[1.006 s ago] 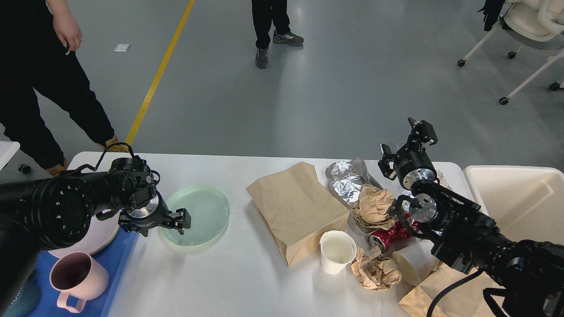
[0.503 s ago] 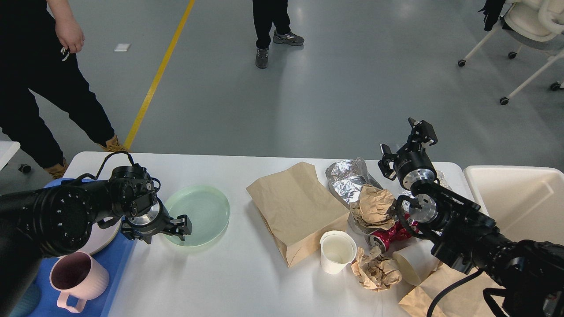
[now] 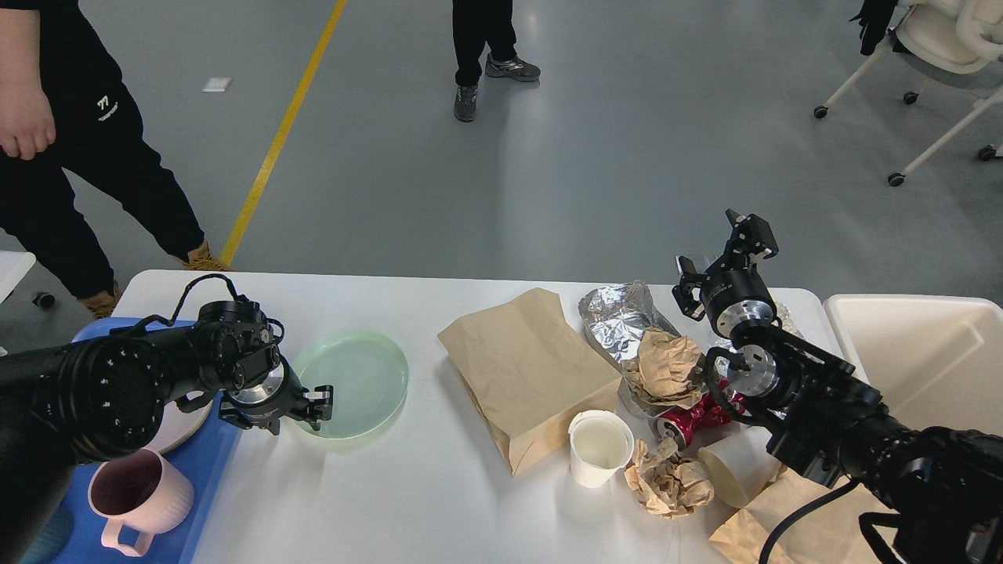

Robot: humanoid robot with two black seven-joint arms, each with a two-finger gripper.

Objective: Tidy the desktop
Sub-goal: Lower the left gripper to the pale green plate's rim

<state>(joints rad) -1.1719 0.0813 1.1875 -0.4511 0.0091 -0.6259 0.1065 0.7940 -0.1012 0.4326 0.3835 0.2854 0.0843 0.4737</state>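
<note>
Spanning the lower frame, the desktop (image 3: 407, 501) lies beneath both arms. At left, the left gripper (image 3: 320, 401) sits low at the green plate (image 3: 356, 376)'s near-left rim; whether it pinches the rim I cannot tell. Right gripper (image 3: 725, 243), upper right, jaws apart, holds nothing.

White desktop (image 3: 407, 501) bears plate (image 3: 356, 376), bag (image 3: 525, 368), cup (image 3: 599, 448).

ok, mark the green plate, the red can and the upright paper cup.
green plate (image 3: 356, 376), head view, centre of its face
red can (image 3: 693, 417), head view, side wall
upright paper cup (image 3: 599, 448), head view, inside bottom
</note>
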